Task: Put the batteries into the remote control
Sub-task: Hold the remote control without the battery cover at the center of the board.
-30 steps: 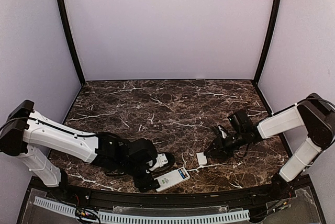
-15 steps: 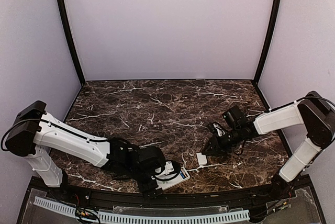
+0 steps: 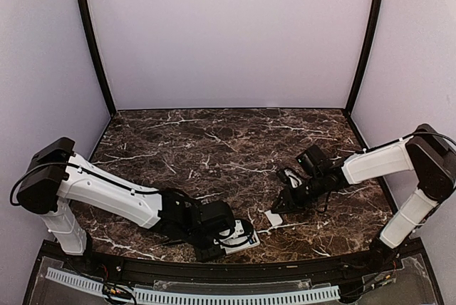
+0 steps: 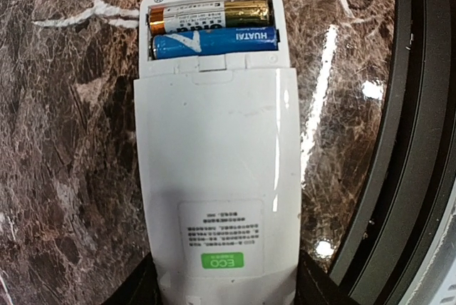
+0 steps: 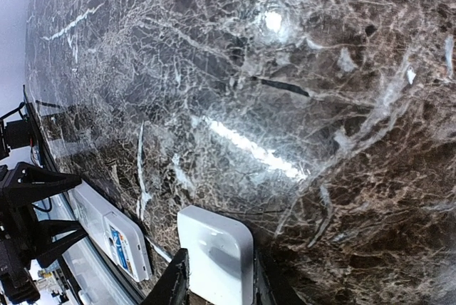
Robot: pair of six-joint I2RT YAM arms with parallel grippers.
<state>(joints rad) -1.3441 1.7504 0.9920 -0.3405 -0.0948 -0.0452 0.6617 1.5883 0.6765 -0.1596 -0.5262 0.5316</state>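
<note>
Left jaws clasp the remote (image 4: 217,198), both batteries (image 4: 214,40) seated; right jaws pinch the cover (image 5: 214,255), near the remote's open end, its long axis pointing roughly toward them.

White cover plate (image 5: 214,251), dark marble table (image 3: 214,141)

remote control (image 4: 217,198) lower end cut off, cover plate (image 5: 216,256) partly cropped

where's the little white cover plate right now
In the top view the cover plate lies near the table's front edge, just right of the remote control; the right gripper straddles it.
</note>
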